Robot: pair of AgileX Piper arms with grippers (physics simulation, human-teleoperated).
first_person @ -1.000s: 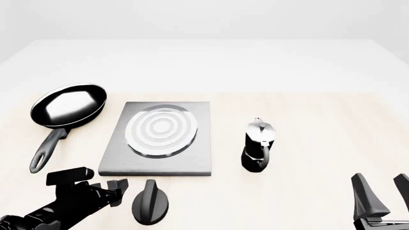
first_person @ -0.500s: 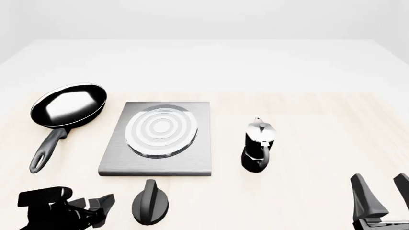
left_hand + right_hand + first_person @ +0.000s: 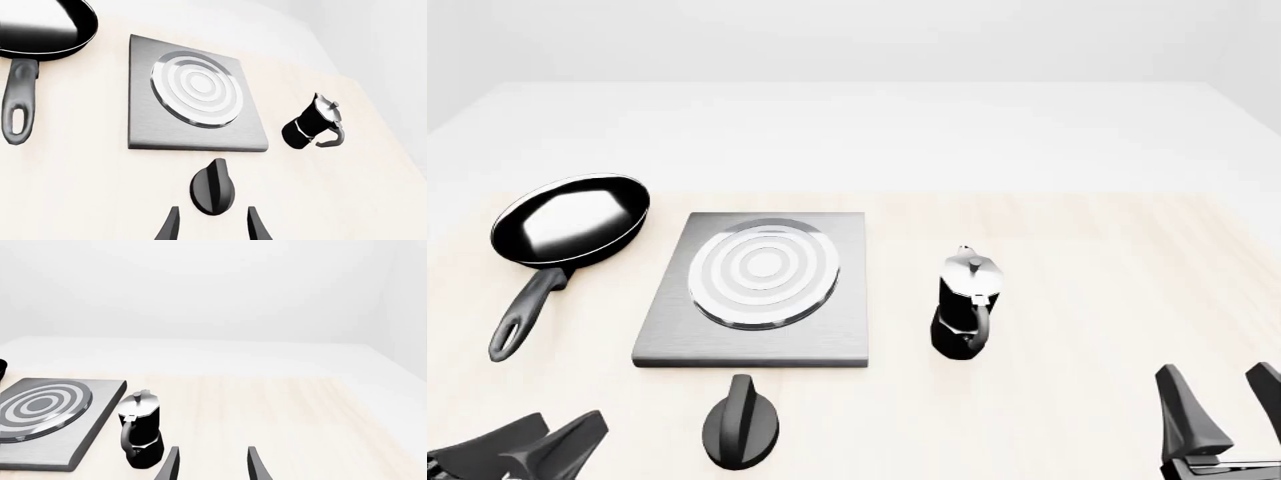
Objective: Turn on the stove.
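The stove [image 3: 827,330] is a dark-grey square slab mid-table with a ringed silvery burner [image 3: 761,272]. Its black oval ridged knob [image 3: 741,424] lies on the table just in front of the slab, with its ridge pointing toward the slab. My left gripper [image 3: 545,440] is open at the near-left edge, left of the knob and apart from it. In the left wrist view the knob [image 3: 212,186] sits ahead of the gripper [image 3: 212,226], between the lines of its two fingers, untouched, with the stove [image 3: 147,125] beyond. My right gripper [image 3: 1228,412] stands open and empty at the near right.
A black frying pan [image 3: 571,218] lies left of the stove, handle toward me. A small black-and-silver moka pot [image 3: 966,302] stands right of the stove, and in the right wrist view the pot [image 3: 141,437] is ahead and to the left of my right gripper [image 3: 212,466], well apart from it.
My left arm has pulled back toward the near-left corner, away from the knob, and now shows less in the front view. The right arm and the objects have not moved.
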